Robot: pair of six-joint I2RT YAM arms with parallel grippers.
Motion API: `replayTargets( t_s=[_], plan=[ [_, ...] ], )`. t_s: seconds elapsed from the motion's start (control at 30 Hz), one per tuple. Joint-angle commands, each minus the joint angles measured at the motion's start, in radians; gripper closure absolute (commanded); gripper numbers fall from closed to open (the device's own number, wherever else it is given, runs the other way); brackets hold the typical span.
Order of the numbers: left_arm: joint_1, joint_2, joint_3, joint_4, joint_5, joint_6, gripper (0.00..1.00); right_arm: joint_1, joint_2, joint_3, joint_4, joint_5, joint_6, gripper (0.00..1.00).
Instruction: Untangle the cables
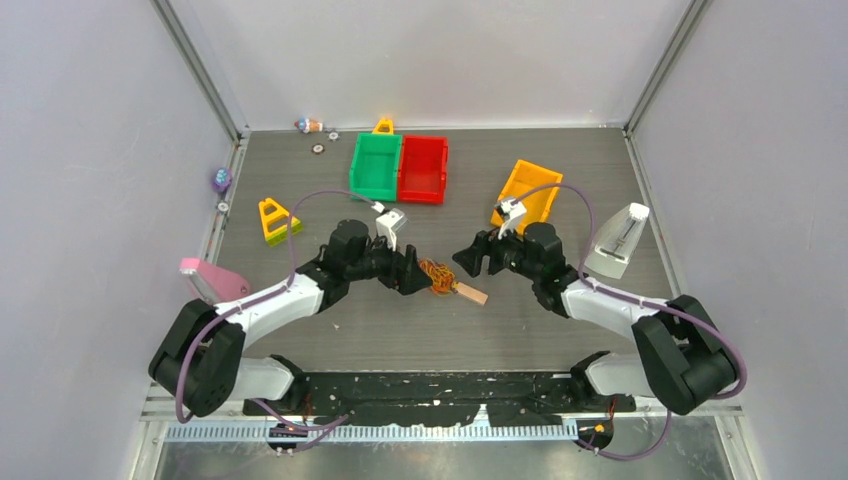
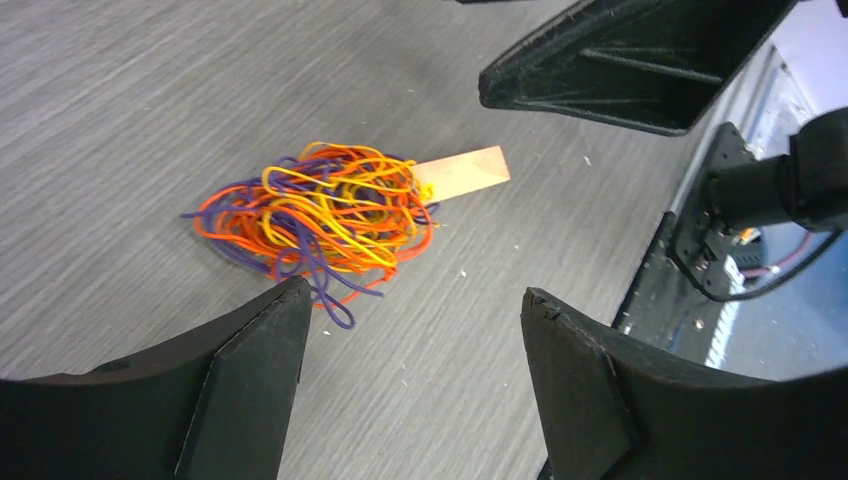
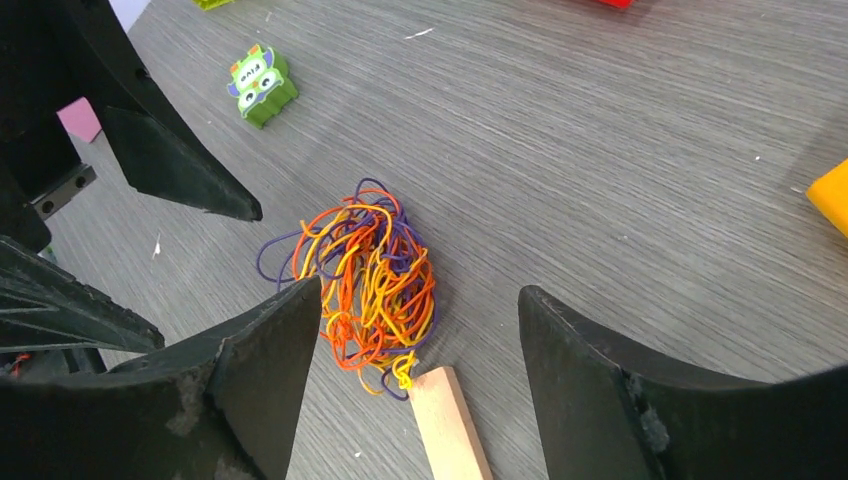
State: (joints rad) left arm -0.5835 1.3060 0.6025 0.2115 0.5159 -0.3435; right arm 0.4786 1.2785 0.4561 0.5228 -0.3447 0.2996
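Observation:
The cables (image 1: 437, 274) are a tangled clump of thin orange, yellow and purple wires on the table, tied at one end to a small wooden stick (image 1: 472, 292). The clump also shows in the left wrist view (image 2: 320, 215) and the right wrist view (image 3: 375, 285). My left gripper (image 1: 418, 280) is open just left of the clump; in its wrist view (image 2: 410, 305) the clump lies beyond its fingertips. My right gripper (image 1: 476, 262) is open to the right of the clump; in its wrist view (image 3: 420, 300) the wires and stick (image 3: 450, 425) lie between its jaws, below them.
A green bin (image 1: 375, 165) and red bin (image 1: 423, 168) stand at the back, an orange bin (image 1: 528, 192) at back right. A yellow triangle piece (image 1: 274, 220), a pink object (image 1: 212, 280) and a white object (image 1: 618, 242) lie around. A green monster toy (image 3: 262, 84) is near.

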Motion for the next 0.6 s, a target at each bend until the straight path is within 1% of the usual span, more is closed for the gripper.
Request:
replayTargets(
  t_s=[0.0, 0.1, 0.27, 0.4, 0.43, 0.53, 0.57],
  plan=[
    [-0.002, 0.017, 0.006, 0.01, -0.099, 0.013, 0.22, 0.027, 0.048, 0.073, -0.038, 0.005, -0.033, 0.25],
    [0.002, 0.071, 0.047, -0.024, -0.098, 0.002, 0.22, 0.043, 0.092, 0.102, -0.067, 0.006, -0.045, 0.32],
    [0.005, 0.146, 0.085, -0.035, -0.066, -0.014, 0.25, 0.069, 0.166, 0.15, -0.102, -0.009, -0.045, 0.38],
    [0.005, 0.184, 0.123, -0.092, -0.089, -0.004, 0.27, 0.094, 0.241, 0.207, -0.161, -0.007, -0.048, 0.41],
    [0.005, 0.192, 0.131, -0.101, -0.09, -0.002, 0.27, 0.101, 0.252, 0.217, -0.175, 0.002, -0.049, 0.44],
    [0.006, 0.23, 0.16, -0.135, -0.107, 0.004, 0.3, 0.104, 0.307, 0.262, -0.232, 0.003, -0.047, 0.48],
    [0.006, 0.245, 0.172, -0.149, -0.113, 0.005, 0.31, 0.104, 0.315, 0.267, -0.237, -0.009, -0.045, 0.53]
  ],
)
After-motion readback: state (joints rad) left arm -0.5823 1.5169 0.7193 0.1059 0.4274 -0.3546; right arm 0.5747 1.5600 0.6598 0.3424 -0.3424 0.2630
